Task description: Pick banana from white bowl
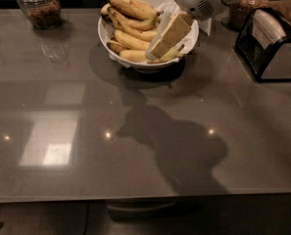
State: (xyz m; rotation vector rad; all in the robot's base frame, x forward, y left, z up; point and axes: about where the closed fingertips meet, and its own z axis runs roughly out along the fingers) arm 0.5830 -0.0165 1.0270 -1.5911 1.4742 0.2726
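While tan blocky tool (pixel 168 37) hovers over round white bowl (pixel 102 33) w/ mottled banana (pixel 133 8), grip state: can't tell.

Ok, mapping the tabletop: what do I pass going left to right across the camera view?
Glass jar → white bowl, with the gripper hovering over its right half, above the bananas → black rack at the right edge.

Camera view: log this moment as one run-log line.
claw: hovering over white bowl, right side | banana: atop pile, left of claw, not lifted | grip: unclear
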